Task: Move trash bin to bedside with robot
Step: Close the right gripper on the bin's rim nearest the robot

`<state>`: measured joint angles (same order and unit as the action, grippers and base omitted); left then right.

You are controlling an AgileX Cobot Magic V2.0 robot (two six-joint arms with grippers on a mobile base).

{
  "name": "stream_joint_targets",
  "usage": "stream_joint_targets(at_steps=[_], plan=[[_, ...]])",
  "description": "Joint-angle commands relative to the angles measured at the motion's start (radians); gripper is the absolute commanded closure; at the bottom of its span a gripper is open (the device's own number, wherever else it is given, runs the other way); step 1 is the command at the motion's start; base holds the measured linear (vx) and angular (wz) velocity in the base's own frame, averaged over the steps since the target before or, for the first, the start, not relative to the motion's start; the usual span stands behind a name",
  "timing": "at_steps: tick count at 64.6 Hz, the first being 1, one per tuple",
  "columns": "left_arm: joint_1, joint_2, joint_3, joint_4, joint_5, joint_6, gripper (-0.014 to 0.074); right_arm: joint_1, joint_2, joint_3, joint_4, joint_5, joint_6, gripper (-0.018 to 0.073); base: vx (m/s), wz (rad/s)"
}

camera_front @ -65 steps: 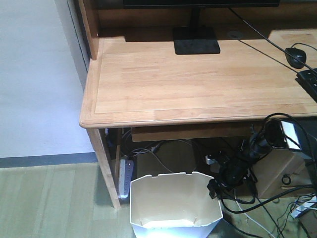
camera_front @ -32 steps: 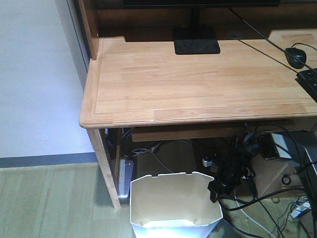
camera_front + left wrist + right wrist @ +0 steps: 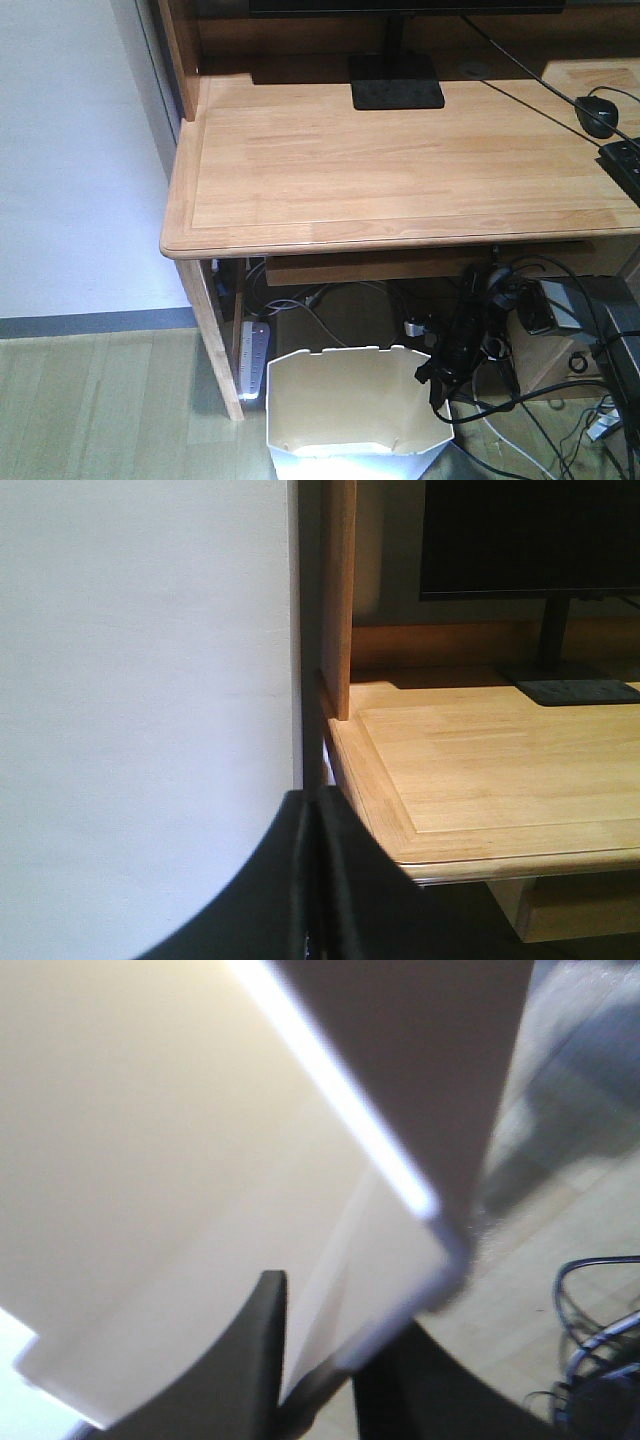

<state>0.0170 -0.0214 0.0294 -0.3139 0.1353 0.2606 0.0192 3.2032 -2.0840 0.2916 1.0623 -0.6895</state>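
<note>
The white trash bin (image 3: 350, 400) with a cream interior stands on the floor in front of the desk, at the bottom of the front view. My right gripper (image 3: 437, 385), black with looping cables, sits on the bin's right rim. In the right wrist view the right gripper (image 3: 330, 1305) has one finger inside and one outside the bin wall (image 3: 200, 1160), closed on the rim. My left gripper (image 3: 313, 800) is shut and empty, held up near the desk's left corner. The bed is out of view.
A light wooden desk (image 3: 400, 160) carries a monitor stand (image 3: 396, 82), a mouse (image 3: 598, 115) and a keyboard edge (image 3: 625, 160). A power strip (image 3: 252, 360) and tangled cables (image 3: 520, 330) lie under it. A white wall (image 3: 70, 150) stands left.
The bin has shifted slightly to the right and towards the desk with the right gripper on its rim. The right arm's upper parts and cables have swung left and down. The left arm has not visibly moved.
</note>
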Motion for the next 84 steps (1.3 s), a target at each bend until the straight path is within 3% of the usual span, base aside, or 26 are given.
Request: stream_joint_targets(at_steps=[1, 48, 58, 66, 72, 84], plan=[[-0.005, -0.008, 0.020, -0.010, -0.077, -0.002, 0.0603, -0.005, -0.040, -0.024, 0.054, 0.061, -0.087, 0.0572, 0.00, 0.00], [-0.005, -0.008, 0.020, -0.010, -0.077, -0.002, 0.0603, -0.006, -0.106, -0.017, 0.057, 0.039, 0.060, 0.0564, 0.00, 0.00], [-0.005, -0.008, 0.020, -0.010, -0.077, -0.002, 0.0603, -0.006, -0.151, 0.096, 0.063, -0.100, 0.060, 0.0564, 0.00, 0.00], [-0.005, -0.008, 0.020, -0.010, -0.077, -0.002, 0.0603, -0.006, -0.219, 0.258, 0.068, -0.298, 0.049, 0.0564, 0.00, 0.00], [-0.005, -0.008, 0.020, -0.010, -0.077, -0.002, 0.0603, -0.006, -0.266, 0.369, 0.115, -0.395, -0.013, 0.0564, 0.00, 0.00], [-0.005, -0.008, 0.020, -0.010, -0.077, -0.002, 0.0603, -0.006, -0.329, 0.483, 0.244, -0.452, -0.135, 0.0564, 0.00, 0.00]])
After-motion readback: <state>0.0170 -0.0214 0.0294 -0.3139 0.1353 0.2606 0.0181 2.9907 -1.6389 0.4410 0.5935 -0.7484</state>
